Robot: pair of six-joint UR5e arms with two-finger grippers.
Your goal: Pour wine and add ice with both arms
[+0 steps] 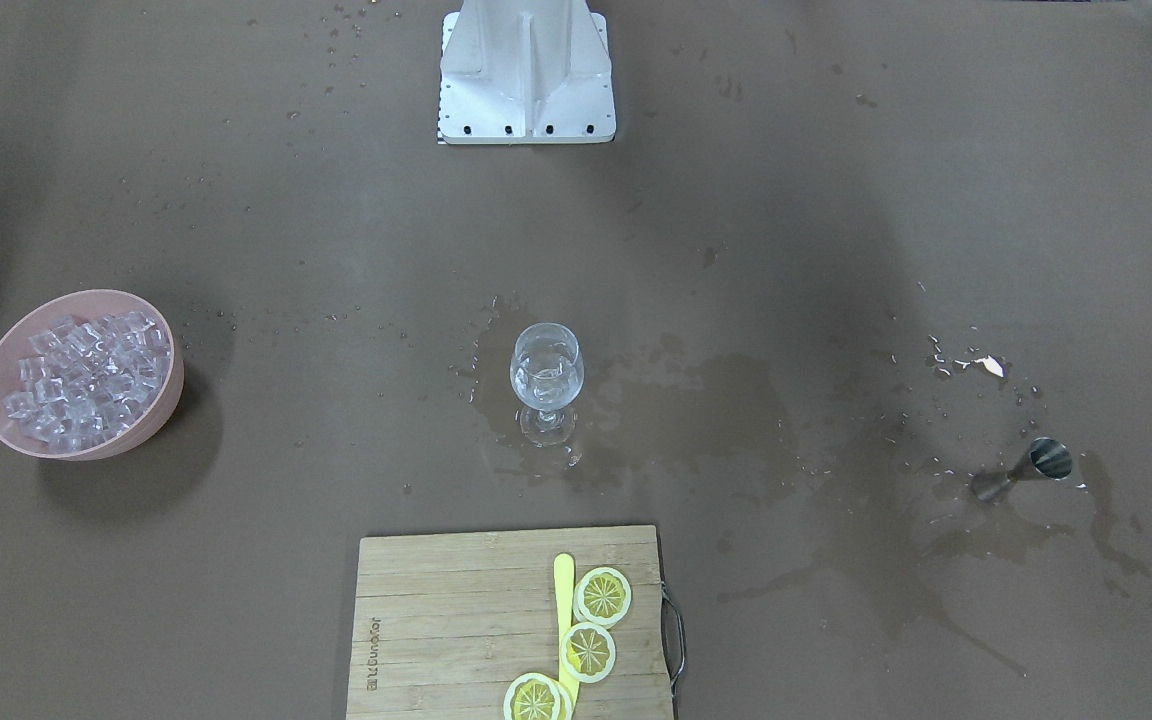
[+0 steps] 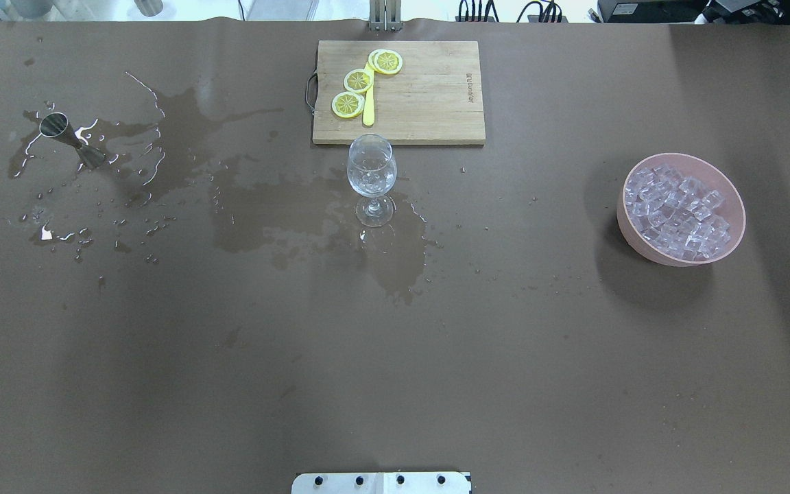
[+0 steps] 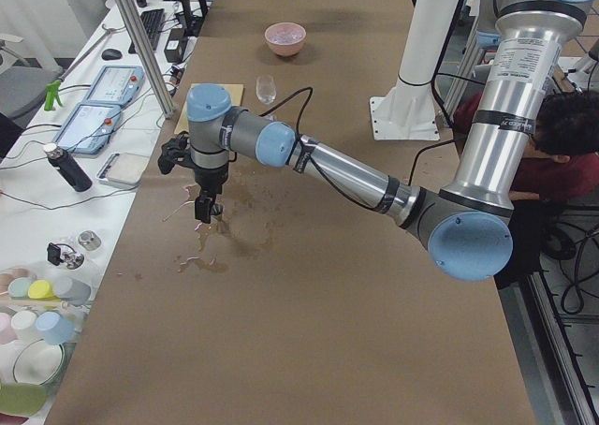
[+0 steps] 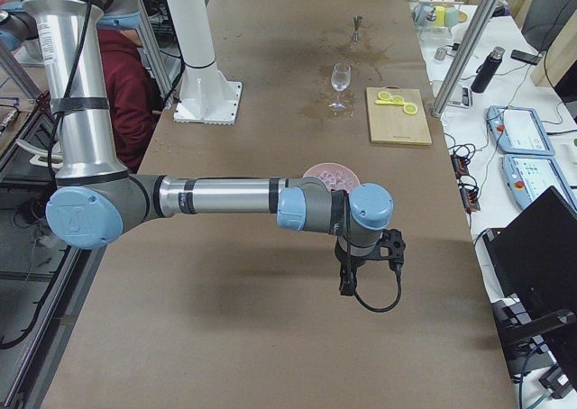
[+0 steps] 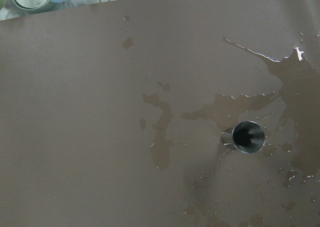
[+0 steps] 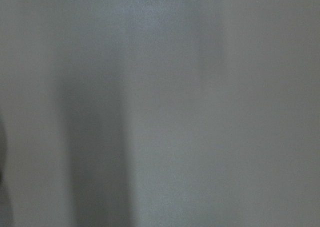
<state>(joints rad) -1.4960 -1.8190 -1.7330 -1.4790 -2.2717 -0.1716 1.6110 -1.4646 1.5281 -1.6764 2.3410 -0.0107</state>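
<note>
Only the side views caught the grippers, so whether either was apart or together could not be told. In the left side view the left gripper [image 3: 202, 210] hung fingers-down, left of centre, over the wet table [image 3: 309, 331]. Its wrist camera looked down on the jigger [image 5: 248, 136], right of centre, among puddles. In the right side view the right gripper [image 4: 347, 287] pointed down at lower middle, just below the bowl [image 4: 312, 170]. The ice [image 1: 86, 380] lay heaped in that pink bowl at the front view's left edge, well apart from the upright glass [image 1: 546, 375] at centre. A board [image 1: 456, 620] with lemon slices [image 1: 603, 595] sat at the bottom.
</note>
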